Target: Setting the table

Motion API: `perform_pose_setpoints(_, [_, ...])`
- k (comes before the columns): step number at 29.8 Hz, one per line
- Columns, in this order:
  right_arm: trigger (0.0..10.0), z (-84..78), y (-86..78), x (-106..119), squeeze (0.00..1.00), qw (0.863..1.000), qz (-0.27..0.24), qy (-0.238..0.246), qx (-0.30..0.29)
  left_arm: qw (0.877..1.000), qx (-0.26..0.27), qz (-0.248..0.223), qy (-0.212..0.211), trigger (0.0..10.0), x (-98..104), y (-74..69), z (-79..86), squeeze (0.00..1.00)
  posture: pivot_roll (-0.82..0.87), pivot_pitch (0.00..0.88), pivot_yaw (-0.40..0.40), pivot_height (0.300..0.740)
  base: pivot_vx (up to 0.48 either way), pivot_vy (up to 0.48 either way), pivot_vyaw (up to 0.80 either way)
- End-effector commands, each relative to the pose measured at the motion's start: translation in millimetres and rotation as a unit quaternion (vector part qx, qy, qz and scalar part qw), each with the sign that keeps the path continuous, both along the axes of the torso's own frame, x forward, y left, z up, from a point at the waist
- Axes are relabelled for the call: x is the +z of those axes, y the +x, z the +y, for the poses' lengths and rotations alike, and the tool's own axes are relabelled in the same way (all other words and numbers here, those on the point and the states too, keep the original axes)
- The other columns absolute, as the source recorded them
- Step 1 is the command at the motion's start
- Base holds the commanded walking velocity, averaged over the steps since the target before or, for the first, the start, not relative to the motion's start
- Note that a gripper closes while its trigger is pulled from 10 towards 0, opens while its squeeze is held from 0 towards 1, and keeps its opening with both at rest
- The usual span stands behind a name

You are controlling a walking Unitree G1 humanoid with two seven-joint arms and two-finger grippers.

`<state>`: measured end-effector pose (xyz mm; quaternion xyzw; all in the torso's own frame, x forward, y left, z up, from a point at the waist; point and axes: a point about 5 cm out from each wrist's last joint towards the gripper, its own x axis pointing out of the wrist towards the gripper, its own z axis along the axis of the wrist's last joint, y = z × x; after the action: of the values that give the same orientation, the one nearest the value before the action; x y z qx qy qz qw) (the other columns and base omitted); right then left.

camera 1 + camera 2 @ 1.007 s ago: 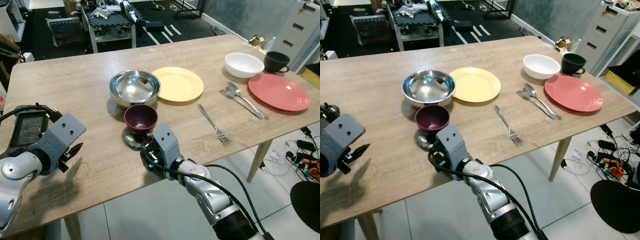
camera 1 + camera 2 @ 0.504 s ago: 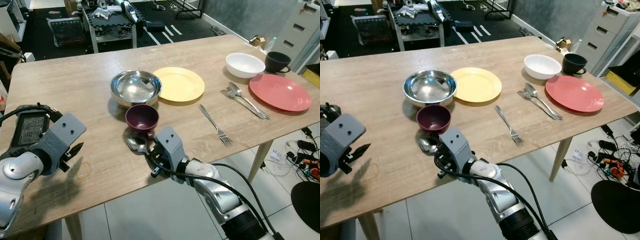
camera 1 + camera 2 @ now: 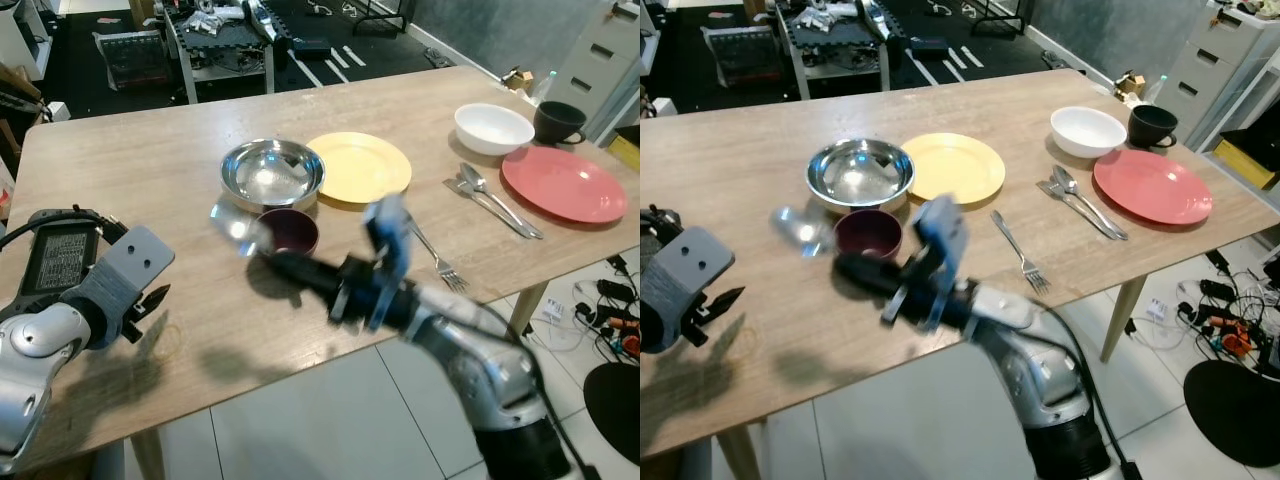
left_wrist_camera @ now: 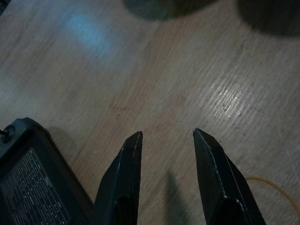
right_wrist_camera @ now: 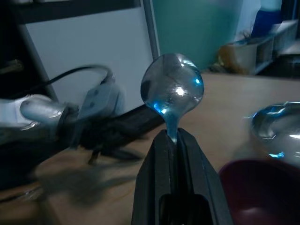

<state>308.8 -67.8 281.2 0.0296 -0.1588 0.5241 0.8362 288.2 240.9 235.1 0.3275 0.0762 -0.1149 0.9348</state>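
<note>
My right gripper is shut on the handle of a silver spoon and holds it in the air, bowl end out. In the head views the arm is motion-blurred, and the spoon hangs left of the maroon cup, just in front of the steel bowl. Behind them lies a yellow plate, and to their right a fork. My left gripper is open and hovers low over bare wood near the table's front left.
A white bowl, a black mug, a red plate and a spoon-and-fork pair sit at the far right. A black device lies by my left arm, with a rubber band near the front edge.
My right gripper has lifted the spoon off the table in front of the maroon cup and swung it up and to the left. The left arm has stayed put.
</note>
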Motion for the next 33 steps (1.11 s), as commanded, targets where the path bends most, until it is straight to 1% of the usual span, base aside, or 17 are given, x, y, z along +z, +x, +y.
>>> perform_pose_setpoints(1, [10.0, -11.4, 16.7, -0.6, 0.00, 0.997, 0.015, 0.005, -0.079, 1.000, -0.004, 0.009, 0.003, 10.0, -4.1, 0.2, -1.2, 0.00, 0.13, 0.200, 0.055, 0.740, 0.000, 0.000, 0.00])
perform_pose_setpoints(2, [10.0, -17.5, 28.2, -3.8, 0.00, 0.991, 0.013, -0.020, -0.135, 1.000, -0.004, 0.009, 0.002, 10.0, -3.8, 0.5, -1.4, 0.00, 0.13, 0.200, 0.055, 0.740, 0.000, 0.000, 0.00])
perform_pose_setpoints(3, [10.0, -25.4, 40.8, -9.2, 0.00, 0.980, 0.018, -0.044, -0.194, 1.000, -0.004, 0.007, 0.002, 10.0, -3.3, 1.0, -1.8, 0.00, 0.13, 0.200, 0.055, 0.740, 0.000, 0.000, 0.00])
perform_pose_setpoints(5, [10.0, -34.9, 52.5, -18.3, 0.00, 0.964, 0.023, -0.080, -0.252, 1.000, -0.003, 0.005, 0.000, 10.0, -2.5, 1.9, -2.6, 0.00, 0.13, 0.200, 0.055, 0.740, 0.000, 0.000, 0.00])
perform_pose_setpoints(6, [10.0, -37.5, 55.9, -24.7, 0.00, 0.959, 0.023, -0.100, -0.265, 1.000, -0.004, 0.004, 0.000, 10.0, -2.2, 2.3, -3.2, 0.00, 0.14, 0.196, 0.056, 0.740, 0.000, 0.000, 0.00])
perform_pose_setpoints(8, [10.0, -40.8, 59.2, -33.9, 0.00, 0.952, 0.022, -0.128, -0.277, 1.000, -0.004, 0.004, -0.001, 10.0, -2.0, 2.4, -3.8, 0.00, 0.15, 0.198, 0.055, 0.740, 0.000, 0.000, 0.00])
perform_pose_setpoints(12, [10.0, -44.1, 61.5, -40.3, 0.00, 0.949, 0.027, -0.139, -0.282, 1.000, -0.003, 0.004, -0.001, 10.0, -2.1, 2.0, -3.7, 0.00, 0.15, 0.199, 0.055, 0.740, 0.000, 0.000, 0.00])
perform_pose_setpoints(13, [10.0, -52.3, 64.1, -49.1, 0.00, 0.945, 0.043, -0.144, -0.291, 1.000, -0.002, 0.004, -0.002, 10.0, -2.3, 1.0, -3.3, 0.00, 0.15, 0.205, 0.054, 0.740, 0.000, 0.000, 0.00])
perform_pose_setpoints(14, [10.0, -52.3, 64.1, -49.1, 0.00, 0.945, 0.043, -0.144, -0.291, 1.000, -0.002, 0.004, -0.002, 10.0, -2.3, 1.0, -3.3, 0.00, 0.15, 0.205, 0.054, 0.740, 0.000, 0.000, 0.00])
perform_pose_setpoints(18, [10.0, -66.0, 67.3, -63.5, 0.00, 0.937, 0.068, -0.142, -0.313, 1.000, -0.001, 0.007, -0.002, 10.0, -3.0, 0.1, -2.9, 0.00, 0.15, 0.211, 0.055, 0.740, 0.000, 0.000, 0.00])
perform_pose_setpoints(23, [10.0, -83.5, 73.8, -82.8, 0.00, 0.916, 0.090, -0.154, -0.359, 1.000, -0.004, 0.009, -0.003, 10.0, -3.2, 0.6, -3.6, 0.00, 0.15, 0.217, 0.059, 0.740, 0.000, 0.000, 0.00])
perform_pose_setpoints(25, [10.0, -89.2, 74.4, -90.3, 0.00, 0.910, 0.098, -0.162, -0.368, 1.000, -0.005, 0.009, -0.003, 10.0, -2.4, 0.6, -3.8, 0.00, 0.16, 0.220, 0.064, 0.740, 0.000, 0.000, 0.00])
perform_pose_setpoints(33, [10.0, -94.9, 77.7, -96.2, 0.00, 0.905, 0.093, -0.169, -0.379, 1.000, -0.009, 0.008, -0.001, 10.0, 0.3, 1.2, -3.8, 0.00, 0.16, 0.222, 0.071, 0.740, 0.000, 0.000, 0.00])
